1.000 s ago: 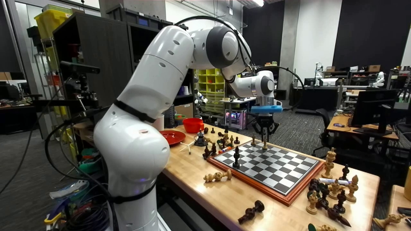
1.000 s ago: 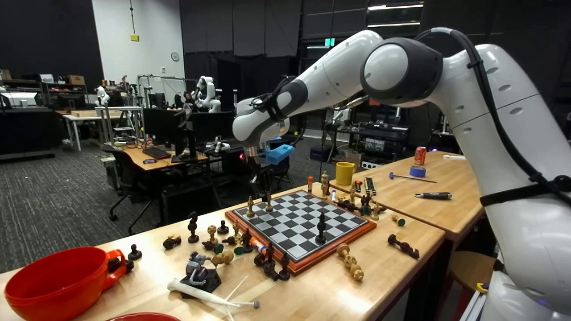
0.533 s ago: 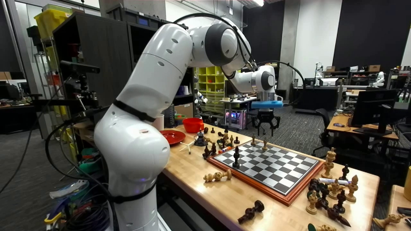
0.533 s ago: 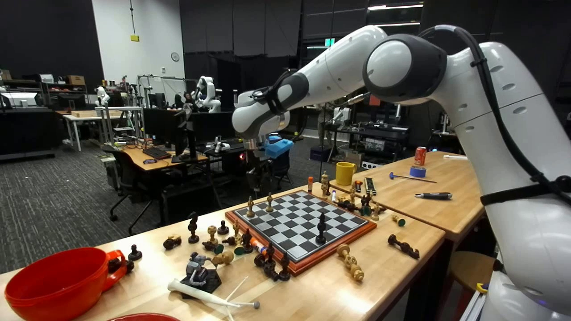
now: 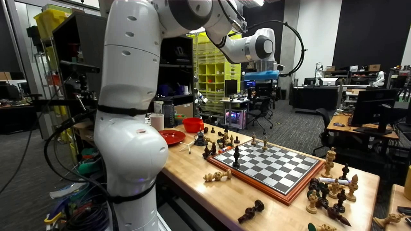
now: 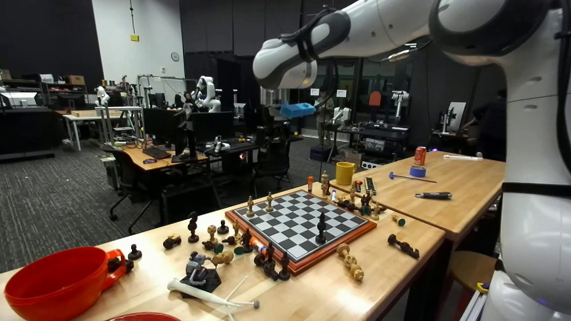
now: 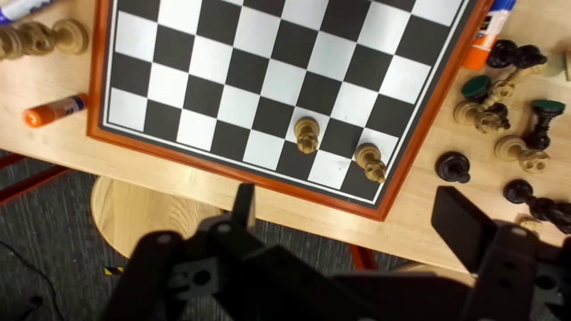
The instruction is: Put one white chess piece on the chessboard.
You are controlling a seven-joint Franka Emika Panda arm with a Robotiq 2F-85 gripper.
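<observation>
Your arm (image 5: 130,70): glossy white rounded segments, dotted with grey oval recesses (image 5: 129,34).
Your elbow ring (image 5: 182,16): dark grey, around a white disc (image 6: 473,13).
Your straps (image 5: 121,110): black bands wrapping the arm.
Your cable (image 5: 303,49): black, looping beside the wrist (image 5: 264,46).
Your wrist block (image 5: 261,75): bright blue.
Your gripper (image 7: 348,209): black, flat-faced fingers (image 7: 461,225), pale round studs (image 7: 224,228).

You are working in a robotics lab: in an exterior view, white robot arms (image 6: 211,99) stand in the background, along with a desk (image 6: 134,154), a keyboard (image 6: 156,153) and dark monitors (image 6: 209,128). In an exterior view you also see a yellow storage rack (image 5: 215,77), a lit computer tower (image 5: 236,119) and a concrete column (image 5: 290,49).
</observation>
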